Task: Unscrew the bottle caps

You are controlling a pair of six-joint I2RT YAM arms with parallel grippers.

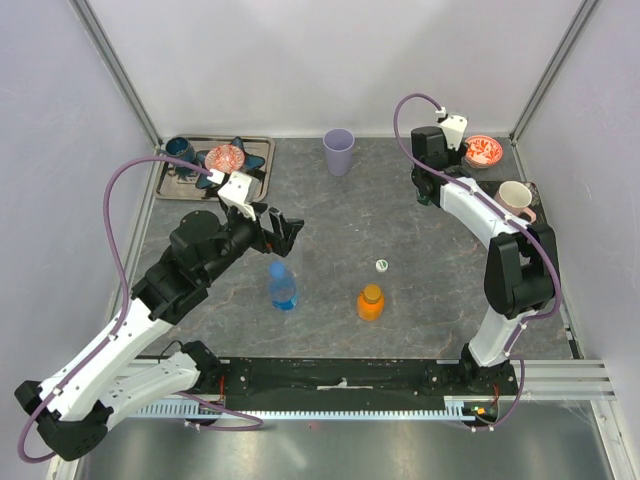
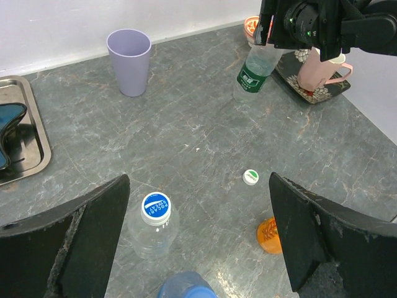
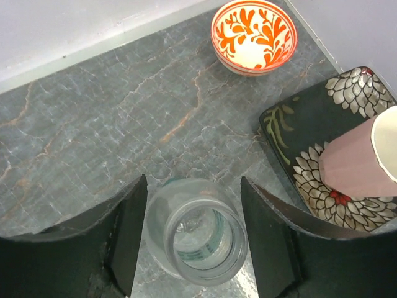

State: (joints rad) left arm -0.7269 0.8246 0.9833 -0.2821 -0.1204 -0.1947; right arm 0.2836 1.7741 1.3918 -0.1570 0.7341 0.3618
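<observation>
**A:** Arms first. What are they doing?

**B:** The left gripper (image 2: 198,180) hangs with its fingers spread wide and nothing between them, over the clear bottle (image 2: 153,234). At the far right, the right gripper (image 3: 193,186) has its fingers parting around the green bottle (image 3: 197,242), which leans in the left wrist view.

**A:** And the other bottles?

**B:** The blue bottle (image 1: 283,290) and the orange bottle (image 1: 371,305) stand near the middle of the table (image 1: 450,280), both capped. The green one's mouth is open.

**A:** How will they handle?

**B:** I'd judge them light and thin-walled, quick to dent or spin under a twist. One gripper should clamp the body low and firmly, and the other should pinch the cap across its rim. The caps look small, stiff and easy to lose.

**A:** Where are the caps?

**B:** The loose cap (image 1: 381,265), white and green, lies flat just beyond the orange bottle. The clear bottle's cap (image 2: 156,207) is still on.

**A:** Anything hard to see?

**B:** From above, the left arm hides the clear bottle. In the left wrist view a finger covers half the orange bottle, and the frame edge cuts off the blue one. I can't tell whether the green bottle's base touches the table, or what any bottle contains.
</observation>
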